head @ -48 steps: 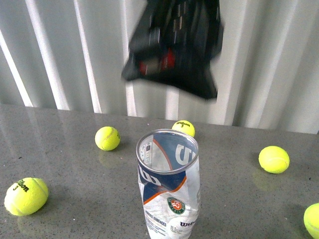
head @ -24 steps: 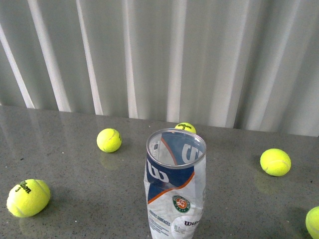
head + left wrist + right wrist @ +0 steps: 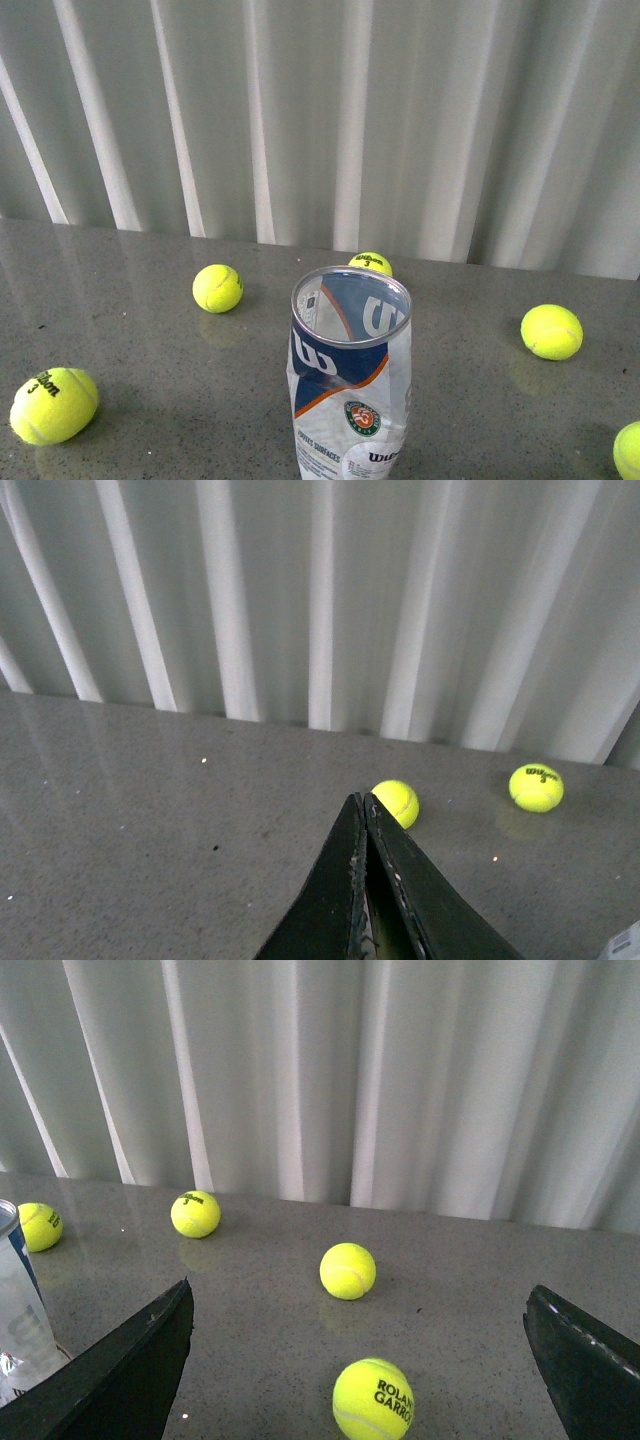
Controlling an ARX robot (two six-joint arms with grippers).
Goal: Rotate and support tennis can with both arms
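The tennis can [image 3: 349, 385] stands upright on the grey table, near the front middle in the front view. It is a clear tube with an open metal rim and a white-and-blue Wilson label. A sliver of it [image 3: 20, 1310] shows at the edge of the right wrist view. Neither arm shows in the front view. My left gripper [image 3: 364, 798] is shut, its black jaws pressed together with nothing between them, above the table. My right gripper [image 3: 360, 1305] is open wide, its black fingers [image 3: 130, 1370] far apart over loose balls.
Yellow-green tennis balls lie scattered on the table: one at the front left [image 3: 54, 404], one mid-left [image 3: 217, 288], one behind the can [image 3: 370, 263], one at the right [image 3: 551, 331]. A ROLAND GARROS ball [image 3: 373, 1399] lies between the right fingers. A white curtain [image 3: 320, 110] backs the table.
A blurred black arm that hung above the can one second ago has left the front view. The can's position in the frame has shifted slightly right.
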